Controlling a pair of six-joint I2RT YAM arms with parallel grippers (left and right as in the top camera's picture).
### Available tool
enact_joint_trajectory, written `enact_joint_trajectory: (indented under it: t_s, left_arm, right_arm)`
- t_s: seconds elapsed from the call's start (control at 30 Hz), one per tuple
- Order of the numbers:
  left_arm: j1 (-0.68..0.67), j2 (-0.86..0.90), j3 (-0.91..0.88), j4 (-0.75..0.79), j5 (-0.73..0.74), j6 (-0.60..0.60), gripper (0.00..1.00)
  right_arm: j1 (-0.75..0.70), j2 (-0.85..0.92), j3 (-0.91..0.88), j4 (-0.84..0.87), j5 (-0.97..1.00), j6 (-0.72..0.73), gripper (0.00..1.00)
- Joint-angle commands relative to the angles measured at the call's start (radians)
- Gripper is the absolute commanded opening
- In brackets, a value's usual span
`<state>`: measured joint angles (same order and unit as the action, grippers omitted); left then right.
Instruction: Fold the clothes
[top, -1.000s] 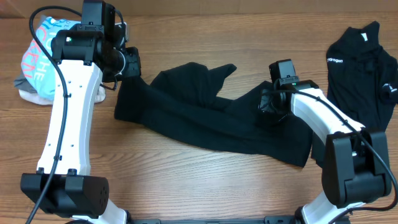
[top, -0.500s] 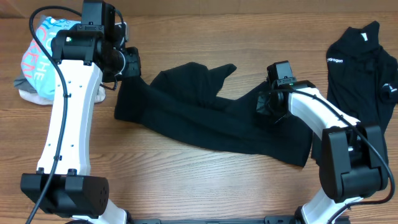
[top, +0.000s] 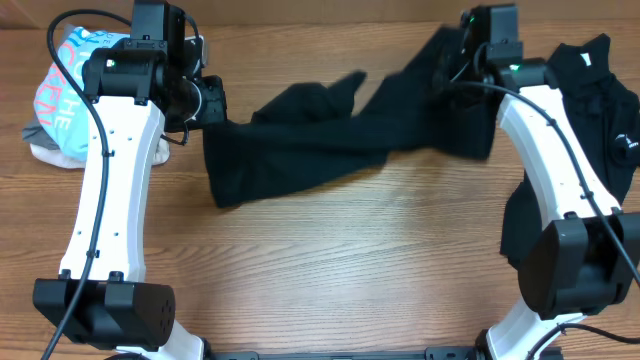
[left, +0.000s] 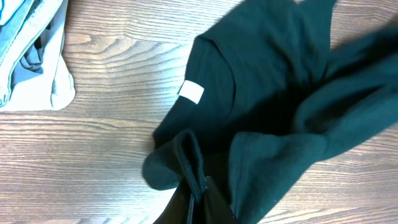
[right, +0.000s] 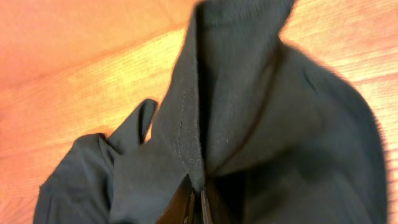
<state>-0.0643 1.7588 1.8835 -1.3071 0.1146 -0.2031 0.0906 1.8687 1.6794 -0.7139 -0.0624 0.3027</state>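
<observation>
A black shirt (top: 320, 145) hangs stretched between both grippers across the back of the table. My left gripper (top: 212, 103) is shut on its left edge; the left wrist view shows the pinched hem (left: 189, 163) and the white neck tag (left: 190, 91). My right gripper (top: 462, 62) is shut on the shirt's right end, raised at the far right, with fabric (right: 205, 124) bunched in the jaws. A second black shirt (top: 585, 110) with small white lettering lies at the right.
A pile of clothes with a light-blue lettered tee (top: 65, 85) and pale garments (left: 37, 62) sits at the far left. The wooden table (top: 350, 260) runs bare toward the front edge.
My right gripper closed on the black shirt and swung up and back to the far right, pulling the shirt taut and off the middle of the table. The left arm held still.
</observation>
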Motion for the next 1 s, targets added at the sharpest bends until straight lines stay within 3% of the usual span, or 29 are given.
enact_joint_trajectory:
  t_s: [0.0,0.1,0.13,0.17,0.23,0.33,0.57,0.8,0.97]
  left_arm:
    - [-0.002,-0.005,-0.003,0.004,-0.022,0.026,0.04]
    - [-0.002,-0.005,-0.003,0.004,-0.022,0.040,0.04]
    - [-0.002,-0.005,-0.003,0.004,-0.022,0.040,0.04]
    - [-0.002,-0.005,-0.003,0.003,-0.022,0.040,0.04]
    - [-0.002,-0.005,-0.003,0.002,-0.022,0.040,0.04]
    - [-0.002,-0.005,-0.003,-0.001,-0.022,0.040,0.04]
    - [-0.002,-0.005,-0.003,-0.001,-0.021,0.039,0.04]
    - [-0.002,-0.005,-0.003,-0.004,-0.021,0.039,0.04]
    - [-0.002,-0.005,-0.003,-0.002,-0.021,0.039,0.04]
  right_arm:
    - [-0.036,-0.006,0.015,0.003,0.039,-0.003,0.04]
    - [-0.061,-0.003,0.015,0.006,0.050,-0.019,0.08]
    - [-0.072,-0.003,0.015,0.008,0.050,-0.019,0.25]
    - [-0.093,-0.004,0.016,0.006,0.041,-0.018,0.63]
    - [-0.116,-0.004,0.016,-0.014,0.006,-0.018,0.77]
    - [-0.139,-0.004,0.016,-0.061,-0.030,-0.017,0.87]
    - [-0.143,-0.003,-0.014,-0.188,-0.064,-0.010,0.86]
    - [-0.142,-0.003,-0.203,-0.156,-0.170,0.000,0.63]
    - [-0.134,-0.003,-0.316,-0.086,-0.247,0.035,0.56]
